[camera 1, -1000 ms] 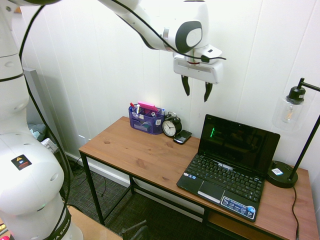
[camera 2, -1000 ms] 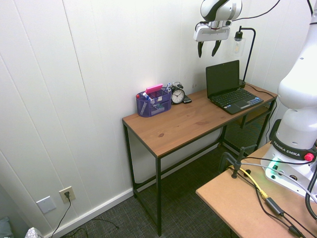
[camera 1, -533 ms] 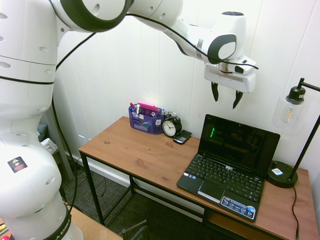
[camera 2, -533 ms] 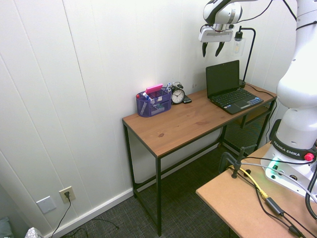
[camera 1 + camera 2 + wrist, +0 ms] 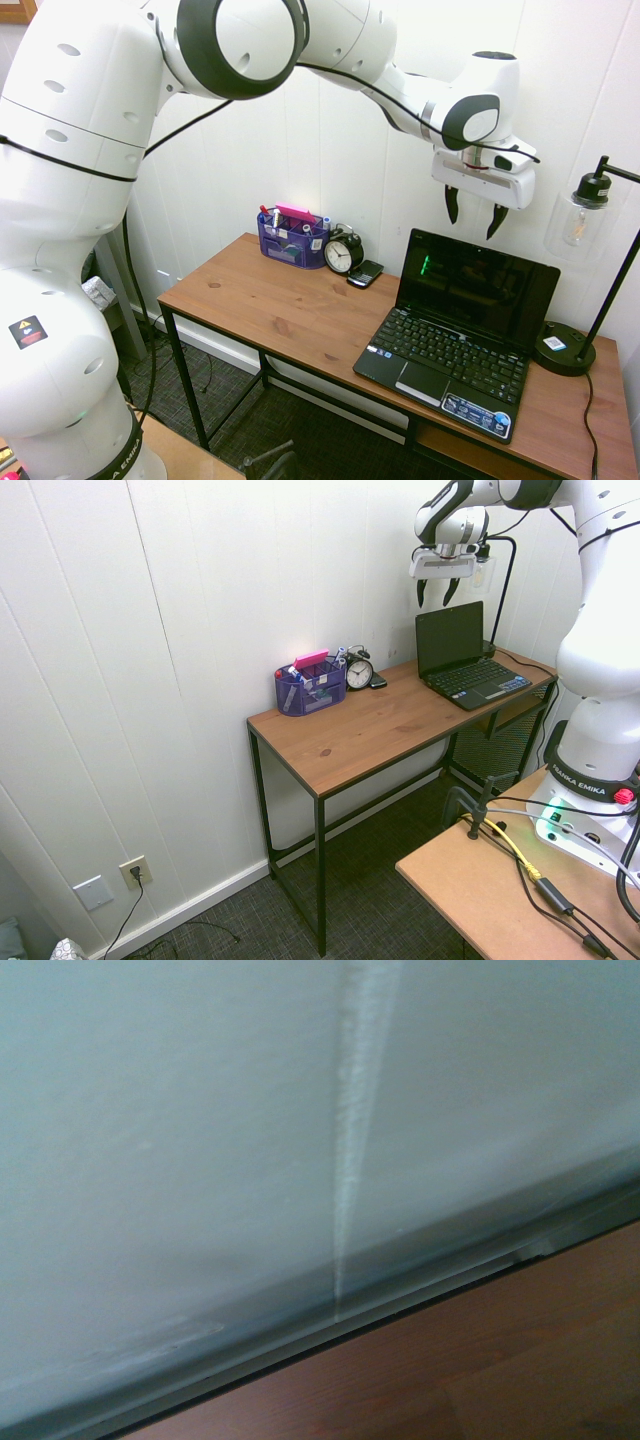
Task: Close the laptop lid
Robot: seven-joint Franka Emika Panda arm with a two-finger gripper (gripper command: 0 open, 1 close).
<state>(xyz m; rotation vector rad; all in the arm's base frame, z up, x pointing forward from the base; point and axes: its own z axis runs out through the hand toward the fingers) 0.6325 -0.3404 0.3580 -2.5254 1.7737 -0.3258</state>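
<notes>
My pincer hangs released and empty just above the laptop lid, which stands fully upright on the table, so the whole closing is left.

The laptop lid stood open, tilted slightly back from its keyboard base, a thin black panel with a dark glossy screen, near the table's wall-side edge.

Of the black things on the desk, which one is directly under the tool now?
The laptop lid: the open tool hangs just above its top edge. The alarm clock, phone and lamp base stand off to the sides.
</notes>
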